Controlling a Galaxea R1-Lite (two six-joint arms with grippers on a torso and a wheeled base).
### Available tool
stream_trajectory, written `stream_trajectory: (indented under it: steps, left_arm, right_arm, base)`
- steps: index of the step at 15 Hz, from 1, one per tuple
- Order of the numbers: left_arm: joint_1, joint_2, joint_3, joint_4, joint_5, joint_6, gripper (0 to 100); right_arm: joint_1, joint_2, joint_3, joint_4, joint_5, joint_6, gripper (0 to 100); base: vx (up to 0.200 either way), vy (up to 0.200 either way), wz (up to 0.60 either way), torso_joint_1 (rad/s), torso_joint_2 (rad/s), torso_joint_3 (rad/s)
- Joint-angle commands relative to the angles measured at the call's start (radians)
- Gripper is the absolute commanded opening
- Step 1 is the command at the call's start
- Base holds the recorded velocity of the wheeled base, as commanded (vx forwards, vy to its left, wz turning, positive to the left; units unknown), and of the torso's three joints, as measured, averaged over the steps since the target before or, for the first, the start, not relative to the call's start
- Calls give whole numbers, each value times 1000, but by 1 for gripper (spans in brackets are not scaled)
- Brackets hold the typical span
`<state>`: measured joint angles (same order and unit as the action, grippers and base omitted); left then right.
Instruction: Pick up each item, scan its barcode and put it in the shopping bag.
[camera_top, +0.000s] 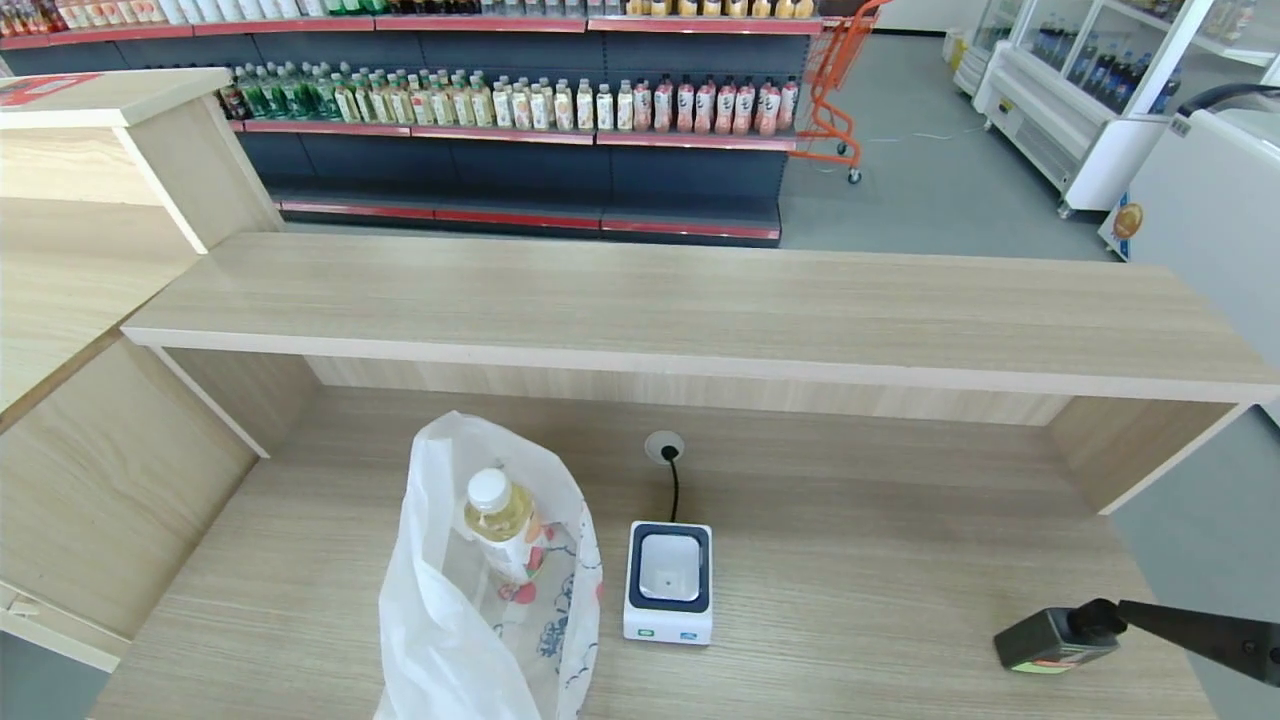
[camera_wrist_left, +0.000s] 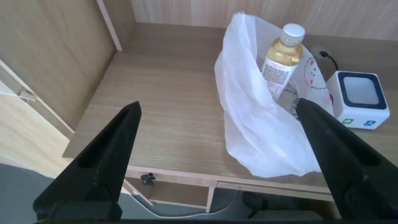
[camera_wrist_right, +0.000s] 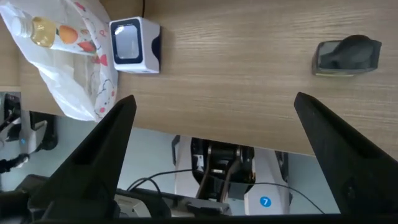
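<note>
A white plastic shopping bag (camera_top: 470, 620) stands open on the wooden counter (camera_top: 880, 560), and a clear bottle of yellow drink with a white cap (camera_top: 500, 515) stands upright inside it. Just right of the bag sits the white barcode scanner (camera_top: 668, 580) with its dark window facing up. My left gripper (camera_wrist_left: 217, 104) hangs open above the counter's front left, short of the bag (camera_wrist_left: 261, 118) and the bottle (camera_wrist_left: 281, 56). Over the counter's front edge my right gripper (camera_wrist_right: 214, 96) is open and holds nothing; one of its black fingers (camera_top: 1200, 632) ends close to a small dark grey object (camera_top: 1050, 640).
A raised wooden ledge (camera_top: 700, 310) runs along the back of the counter, with side walls at the left (camera_top: 110, 480) and right (camera_top: 1130, 450). A black cable (camera_top: 675, 490) runs from the scanner to a hole in the counter. Store shelves, an orange cart and freezers stand beyond.
</note>
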<state>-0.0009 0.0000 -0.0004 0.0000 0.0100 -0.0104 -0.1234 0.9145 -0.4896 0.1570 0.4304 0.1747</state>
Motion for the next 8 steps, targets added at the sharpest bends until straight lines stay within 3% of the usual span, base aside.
stream_trajectory:
  steps: [1,4,7,8]
  left_arm:
    - [1,2,0,0,1,-2,100]
    - [-1,2,0,0,-1,7,100]
    - [1,2,0,0,-2,12,100]
    - [-1,2,0,0,-1,10,100]
  right_arm:
    - [1,-19,9,1,1,0,100]
    - [-1,-19,9,1,1,0,100]
    - [-4,-22,9,1,-1,0,100]
    - [-9,-22,11,3,-2,0,100]
  base:
    - [-200,0,0,22,2,-2]
    - [-200,0,0,9,4,2]
    - [0,0,0,0,0,0]
    - [0,-200,0,-12,-12,12]
